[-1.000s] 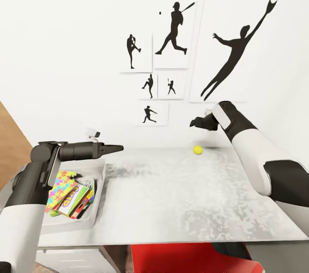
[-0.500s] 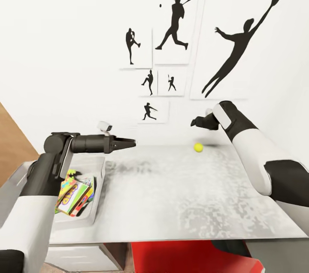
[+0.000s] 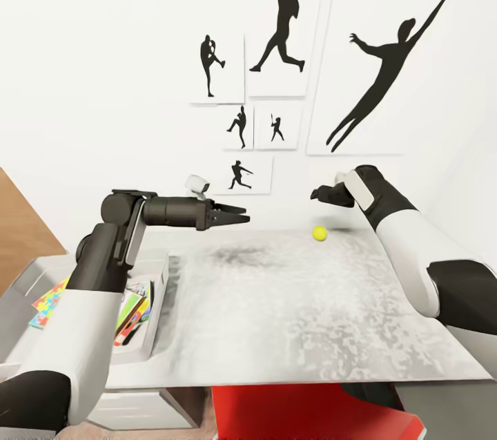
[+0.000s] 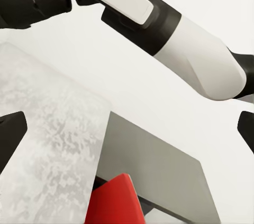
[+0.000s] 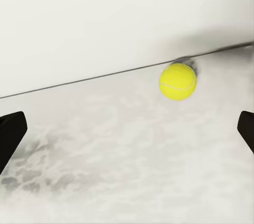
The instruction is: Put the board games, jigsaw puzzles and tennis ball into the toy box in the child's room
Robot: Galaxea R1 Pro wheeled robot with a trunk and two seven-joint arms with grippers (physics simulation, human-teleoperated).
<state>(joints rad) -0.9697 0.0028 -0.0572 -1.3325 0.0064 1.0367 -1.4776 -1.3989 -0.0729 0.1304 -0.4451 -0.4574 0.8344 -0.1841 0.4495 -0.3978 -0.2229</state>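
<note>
Since a second ago, the left arm has swung out from above the toy box [image 3: 155, 340] toward the middle of the surface [image 3: 290, 316], and its gripper [image 3: 238, 218] now hovers over the far part of the surface with fingers spread wide, holding nothing. Right gripper [image 3: 319, 193] hangs by the back wall just above the ball [image 3: 319, 233], its fingertips spread wide at the edges of the wrist view, empty. That yellow-green ball [image 5: 178, 82] rests on the pale surface close to the wall. At the near left, the grey toy box holds colourful game boxes [image 3: 131, 312], and a puzzle board [image 3: 47, 303] shows beside the left arm.
</note>
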